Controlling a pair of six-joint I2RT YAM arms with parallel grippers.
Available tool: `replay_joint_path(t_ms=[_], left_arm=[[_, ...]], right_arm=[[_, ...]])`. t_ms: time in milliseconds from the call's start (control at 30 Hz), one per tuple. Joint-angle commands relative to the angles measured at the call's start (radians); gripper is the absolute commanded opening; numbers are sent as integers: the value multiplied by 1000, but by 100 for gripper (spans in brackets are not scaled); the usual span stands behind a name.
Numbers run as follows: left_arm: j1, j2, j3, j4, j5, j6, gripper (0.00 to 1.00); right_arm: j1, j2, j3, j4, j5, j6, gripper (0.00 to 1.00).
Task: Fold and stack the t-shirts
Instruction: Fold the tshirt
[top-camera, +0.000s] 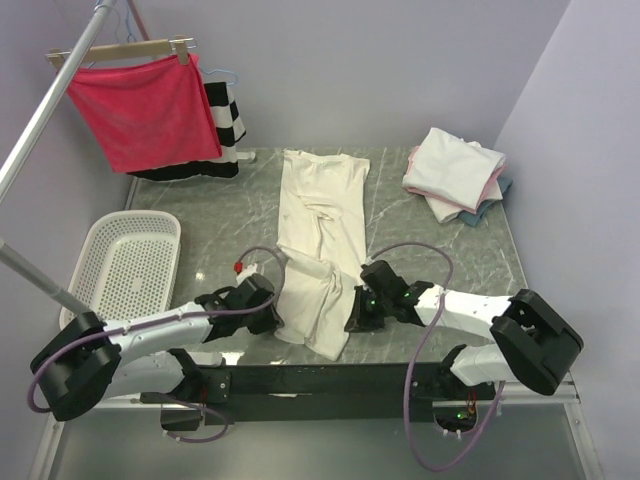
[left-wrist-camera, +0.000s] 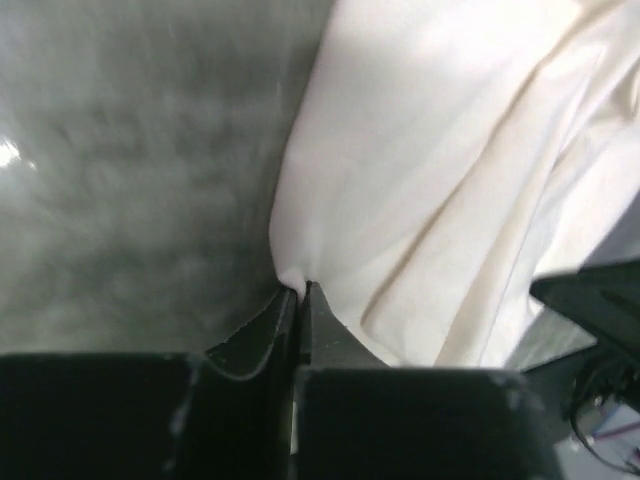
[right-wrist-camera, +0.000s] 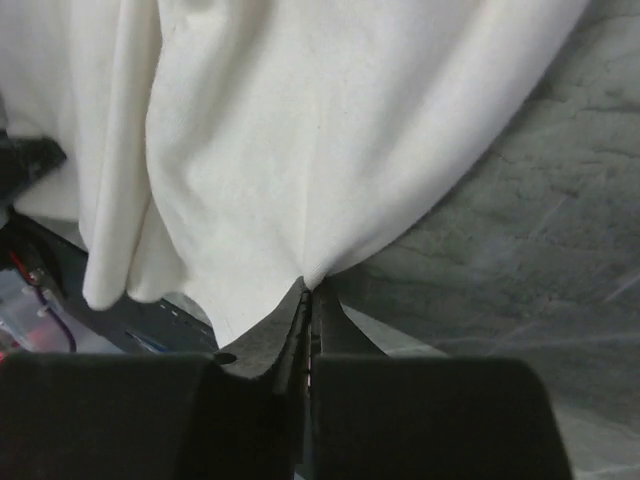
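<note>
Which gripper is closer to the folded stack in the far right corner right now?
Right. The right gripper pinches the cream t-shirt at its near right edge, on the same side as the stack. The left gripper pinches the near left edge, farther off.

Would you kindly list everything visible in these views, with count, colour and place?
cream t-shirt: one, cream, laid lengthwise mid-table, near end bunched
folded t-shirts: one stack, white over pink over blue, far right corner
basket: one, white, at the table's left edge
red cloth: one, red, on the hanger, far left
hanger: one, wooden, on the rail at far left
striped garment: one, black and white, hanging just right of the red cloth
table: one, grey marbled
left end effector: one, black, shut on the cream t-shirt's left edge
right end effector: one, black, shut on its right edge
</note>
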Motion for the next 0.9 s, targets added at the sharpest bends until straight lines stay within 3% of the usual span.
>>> replay_joint_path(t_ms=[0,300,367,433,467,500,533,600,867], left_arm=[[-129,-43,-34,-178,-31,-145,1],[-430,-207,17,-494,-102,-455,3],[-465,-225,3,-499,-103,-501,4],[-502,-221,-5,-523,-103,-530,14],[-510,-215,-5,-528,-105,-542,27],[-526,-212,-2,-528,-111,-546,56],[-533,-198,12,-516,-116,-543,61],[-552,-176,41,-526,-145,-535,69],[-571,-28,285,-680,-298,-489,80]], right_arm=[[59,-23,11,-145,131,-12,0],[129,-210,18,-398,163,-19,0],[137,-244,12,-422,171,-13,8],[141,-267,8,-461,188,-7,19],[142,-273,10,-475,197,-7,36],[143,-281,16,-500,206,-6,61],[146,-298,22,-518,220,9,67],[160,-327,50,-553,263,19,72],[169,-440,134,-574,366,14,77]])
